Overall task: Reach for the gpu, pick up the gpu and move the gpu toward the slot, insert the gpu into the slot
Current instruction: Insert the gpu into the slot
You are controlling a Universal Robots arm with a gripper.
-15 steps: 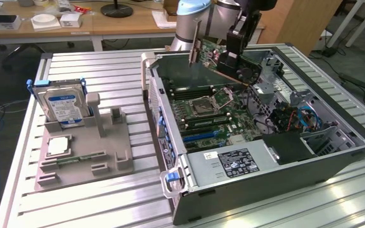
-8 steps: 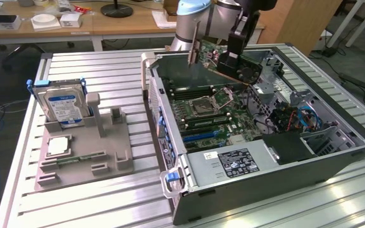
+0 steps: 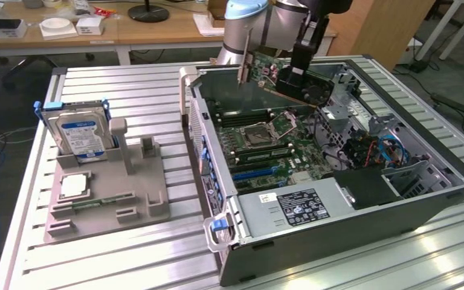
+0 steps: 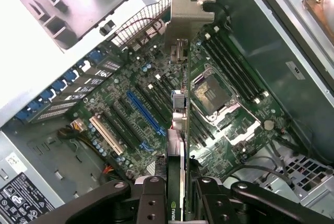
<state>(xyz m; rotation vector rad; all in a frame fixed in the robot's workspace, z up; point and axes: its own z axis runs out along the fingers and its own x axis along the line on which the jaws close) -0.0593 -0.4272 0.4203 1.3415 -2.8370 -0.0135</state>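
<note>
Exterior view: your gripper (image 3: 290,77) is clamping the gpu (image 3: 263,65) by its upper edge, and the card is hanging inside the open case (image 3: 337,232) at about one o'clock of the frame, above the motherboard (image 3: 252,151) and not touching it. The wrist view is looking down along the card's thin edge, with the silver bracket (image 4: 183,20) at the far end and the fingers (image 4: 151,200) pressing on both faces. The blue slot (image 4: 146,112), sitting at six o'clock from the processor socket (image 3: 262,134) in the exterior view, is lying off to one side of the card's line, so nothing is seated yet.

Here is what you are risking, as I judge it. The lower edge is coming down beside the slot rather than into it, so the contacts may be landing on the slot wall or on neighbouring parts. The bracket is heading for the case's rear wall and may be catching there, tilting the card. With such a narrow grip, any snag may be twisting the gpu between the fingers. The open socket is lying close beneath and is looking easy to damage.
</note>
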